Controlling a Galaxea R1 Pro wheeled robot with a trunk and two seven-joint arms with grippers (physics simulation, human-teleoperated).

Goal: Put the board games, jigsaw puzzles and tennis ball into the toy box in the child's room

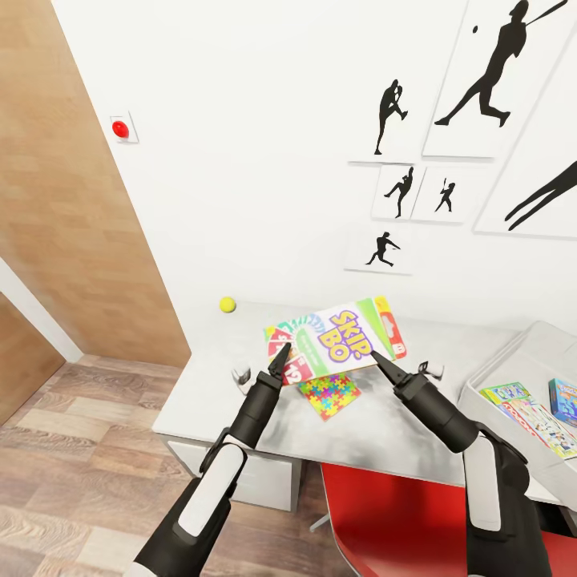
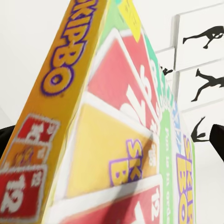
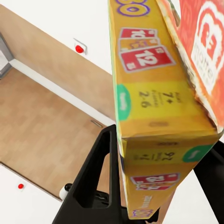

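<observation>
The Skip-Bo game box [image 1: 340,340] is a flat rectangular carton with glossy print: white face, purple-and-yellow lettering, orange-yellow side bands, red card graphics. It is held tilted above the pale grey tabletop [image 1: 216,385], one claw at each short end. The left claw [image 1: 280,358] touches the box's left end; its degree of closure cannot be determined. In the right wrist view the right claw [image 3: 163,177] is clenched on the box's narrow edge, with a black finger [image 3: 100,172] on one side and the other at the picture's edge.

Under the box, a thin jigsaw puzzle [image 1: 330,394] of interlocking yellow, pink, blue and green pieces lies flat on the tabletop. A small yellow-green tennis ball [image 1: 227,304] rests near the tabletop's back left corner, well apart from the box, against the white wall.

The light grey toy box [image 1: 513,353], with sloping flared walls, stands at the right; it contains printed items, among them a blue box [image 1: 563,398]. The tabletop between the puzzle and the toy box is bare. A red chair [image 1: 393,521] sits below the front edge. Wood-plank floor [image 1: 72,465] lies to the left.
</observation>
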